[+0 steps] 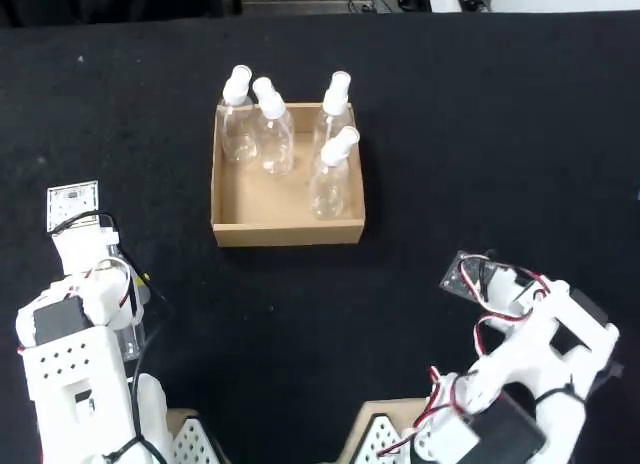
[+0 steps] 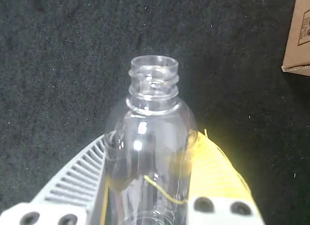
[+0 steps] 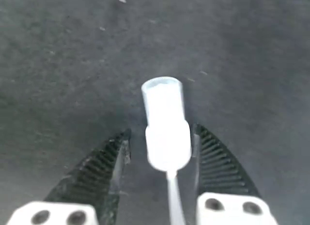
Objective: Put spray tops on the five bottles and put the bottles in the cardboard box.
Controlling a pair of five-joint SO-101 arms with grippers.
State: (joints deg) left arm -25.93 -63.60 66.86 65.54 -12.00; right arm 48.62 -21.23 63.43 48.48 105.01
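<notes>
Left tool [image 2: 151, 137] clamps the uncapped bottle [image 2: 150, 157], neck in line with it, off the cardboard box [image 1: 288, 232] front-left. Right tool [image 3: 162, 130], not yet gripping, is around the spray top [image 3: 164, 123] front-right.

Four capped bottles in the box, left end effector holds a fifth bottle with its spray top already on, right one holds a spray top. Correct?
No: the fifth bottle in the left end effector has a bare open neck, as the left wrist view shows. The right end effector does not hold the spray top yet, its fingers still open around it; the rest is right.
</notes>
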